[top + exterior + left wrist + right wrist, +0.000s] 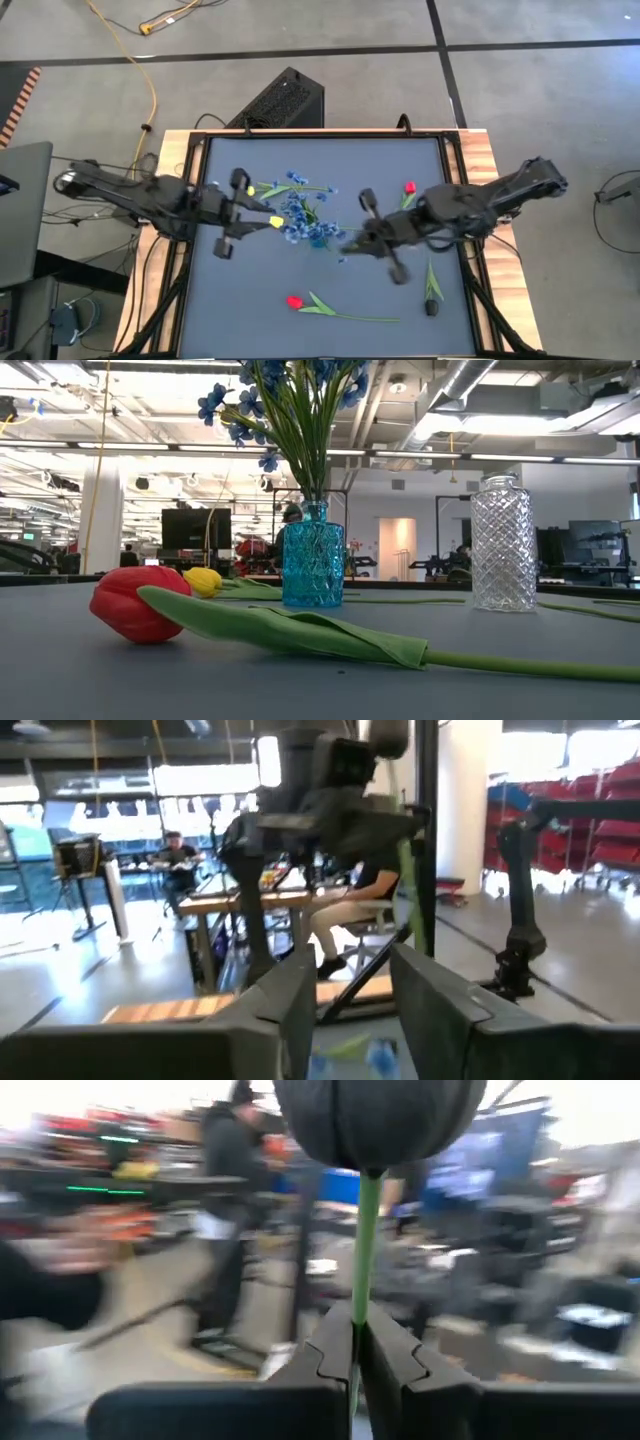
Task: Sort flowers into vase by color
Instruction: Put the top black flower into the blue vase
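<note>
We are seeing the right claw [355, 1345] pinching a thin green stem [366, 1240], fingers pressed together around it, stem running straight up between them. In the high view the right claw [372, 238] is hanging over the middle of the table [250, 300], just right of the blue sprays [300, 215]. The flower head that belongs to the pinched stem is black.

The left claw [345, 1010] is spread, nothing between its fingers [290, 1000]. From above, the left claw [238, 215] is sitting just left of the blue sprays, with a yellow tulip [275, 221] between its tips and the sprays.

We are seeing the blue sprays standing upright in a blue glass vase [312, 565] near the table's middle. A clear glass vase [503, 545] is standing well to the side of it in the low view, with no stems showing in it.

1 red tulip [294, 301] is lying flat on the near part of the table, stem and leaf trailing to the right; in the low view this red tulip [135, 605] is closest to the camera, its leaf [290, 630] draped across the table. A 2nd red tulip [410, 187] is showing beside the right arm [500, 195]. In the low view the yellow tulip [203, 581] is lying on the table behind the red one.

The left arm [130, 190] is reaching in from the left edge.
</note>
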Controlling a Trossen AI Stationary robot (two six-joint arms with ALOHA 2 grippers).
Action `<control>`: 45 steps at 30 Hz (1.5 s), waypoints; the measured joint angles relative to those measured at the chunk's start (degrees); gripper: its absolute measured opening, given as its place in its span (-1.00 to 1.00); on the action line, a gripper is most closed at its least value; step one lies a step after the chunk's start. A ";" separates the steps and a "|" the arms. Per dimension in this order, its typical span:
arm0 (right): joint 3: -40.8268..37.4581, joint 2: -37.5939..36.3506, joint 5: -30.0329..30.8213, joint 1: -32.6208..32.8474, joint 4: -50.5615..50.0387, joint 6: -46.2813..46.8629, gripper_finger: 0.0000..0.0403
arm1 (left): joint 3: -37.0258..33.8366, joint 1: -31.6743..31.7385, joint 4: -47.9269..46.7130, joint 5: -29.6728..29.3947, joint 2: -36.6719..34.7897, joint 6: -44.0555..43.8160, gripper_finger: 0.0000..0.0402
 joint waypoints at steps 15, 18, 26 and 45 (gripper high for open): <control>-19.18 -14.29 35.10 14.59 -7.73 4.01 -0.86 | -10.96 0.04 -17.55 -13.11 -12.72 -3.85 -0.32; -24.39 -15.95 35.02 10.68 -1.27 5.39 -0.84 | -14.64 0.04 -18.09 -14.05 -12.71 -6.52 -0.32; -32.47 -18.26 25.89 -1.51 10.45 7.06 -0.85 | -24.29 0.04 -17.51 -13.15 -12.73 -18.33 -0.32; -33.09 -14.34 15.21 -11.56 17.96 5.81 -0.85 | -41.79 0.04 21.84 -13.58 2.17 -26.12 -0.32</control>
